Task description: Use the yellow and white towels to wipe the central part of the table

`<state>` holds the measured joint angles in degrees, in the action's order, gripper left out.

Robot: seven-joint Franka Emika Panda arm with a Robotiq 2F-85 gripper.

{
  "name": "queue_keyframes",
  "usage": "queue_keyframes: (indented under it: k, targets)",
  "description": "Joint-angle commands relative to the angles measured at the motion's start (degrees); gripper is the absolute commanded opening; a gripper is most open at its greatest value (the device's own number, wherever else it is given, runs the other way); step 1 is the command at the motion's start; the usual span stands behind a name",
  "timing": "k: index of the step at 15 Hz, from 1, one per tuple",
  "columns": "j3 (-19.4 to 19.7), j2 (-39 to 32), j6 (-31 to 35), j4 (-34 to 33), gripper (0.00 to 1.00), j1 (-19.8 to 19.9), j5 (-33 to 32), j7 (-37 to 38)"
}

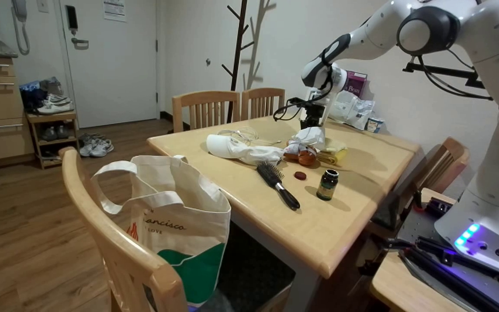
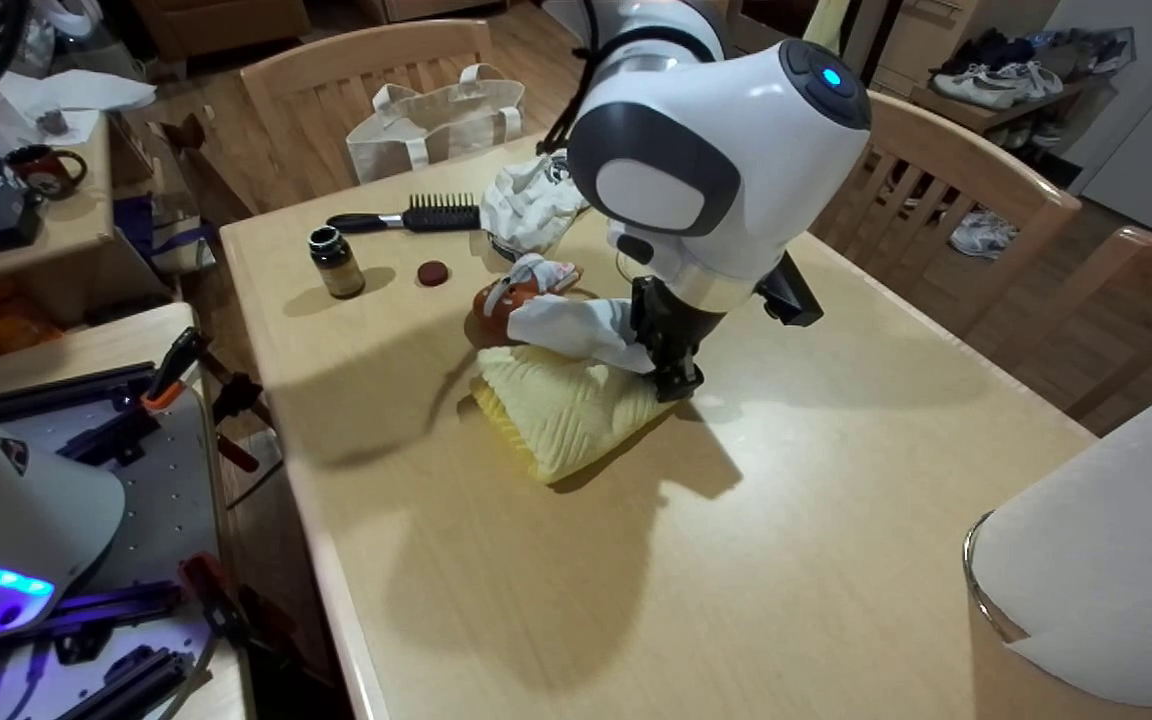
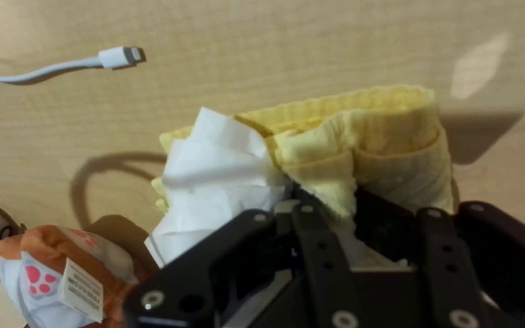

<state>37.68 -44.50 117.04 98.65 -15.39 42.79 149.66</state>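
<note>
In the wrist view the gripper [image 3: 335, 200] was clenched on a fold of the yellow and white towels [image 3: 394, 136], the contact partly hidden by its own black metalwork. The left edge cut off a white cable [image 3: 62, 68] and the bottom edge an orange-brown bundle [image 3: 48, 241] with a label [image 3: 81, 291] too blurred to read.

In an exterior view the towels spread around the middle of the table [image 2: 836, 520], their undersides out of sight. The arm [image 2: 736, 150] covered part of the far edge; the frame cropped a white roll [image 2: 1106, 560].

In an exterior view the white part screened the fingertips, and folds broke the lettering on a tote bag [image 1: 197, 229].
</note>
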Motion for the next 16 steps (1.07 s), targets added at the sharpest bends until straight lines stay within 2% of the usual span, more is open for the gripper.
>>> queue_keyframes:
  k: [1,10,12,14,15,16]
  targets:
    - [5.18,-7.11,1.65,4.1,0.07,-3.36,2.59,0.0]
    - [13.51,-8.47,-1.8,11.25,0.07,-7.59,5.97,0.0]
    - [13.36,-8.59,-4.02,11.43,0.07,-7.07,5.11,0.0]
    - [10.46,-7.06,-6.27,10.69,0.07,-4.88,4.08,-2.29]
    - [2.49,-1.73,-1.93,10.96,0.15,0.74,-0.44,-2.18]
    - [1.42,-1.28,-0.82,10.95,0.4,1.04,0.35,-3.88]
